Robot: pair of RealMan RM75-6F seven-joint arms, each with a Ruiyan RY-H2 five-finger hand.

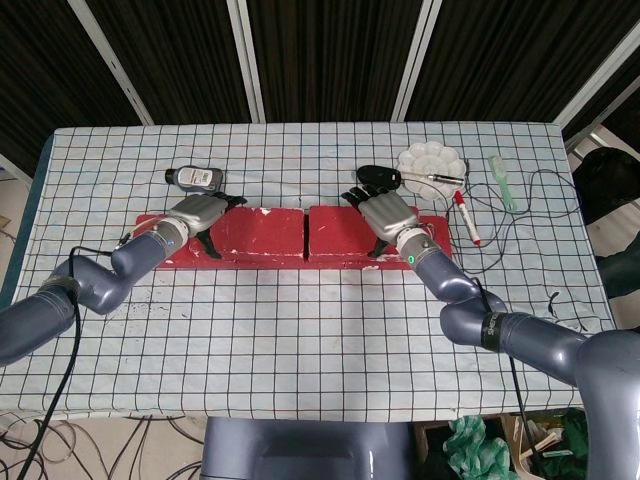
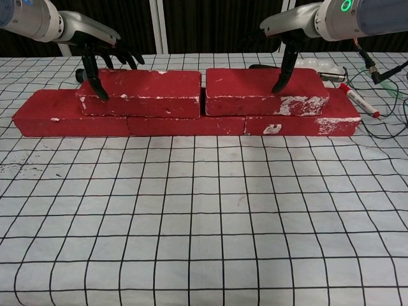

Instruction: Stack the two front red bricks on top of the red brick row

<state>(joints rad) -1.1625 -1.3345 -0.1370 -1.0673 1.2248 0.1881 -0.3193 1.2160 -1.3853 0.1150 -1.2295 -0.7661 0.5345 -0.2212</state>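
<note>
Two red bricks lie end to end on the red brick row point(image 2: 185, 125): the left upper brick point(image 2: 143, 86) point(image 1: 262, 231) and the right upper brick point(image 2: 261, 86) point(image 1: 338, 232). My left hand point(image 2: 99, 50) point(image 1: 203, 212) hovers over the left brick's left end, fingers spread and holding nothing, its thumb hanging down by the brick's front edge. My right hand point(image 2: 290, 25) point(image 1: 388, 212) spans the right brick from above, fingers spread. Its thumb tip rests on the brick's top near the front edge, and its grip on the brick is not evident.
Behind the row lie a small bottle point(image 1: 195, 178), a black object point(image 1: 378, 177) and a white palette point(image 1: 430, 160). A red marker point(image 1: 465, 215) point(image 2: 358, 99), a green tool point(image 1: 503, 180) and cables sit at the right. The row's left end point(image 2: 44, 115) sticks out uncovered.
</note>
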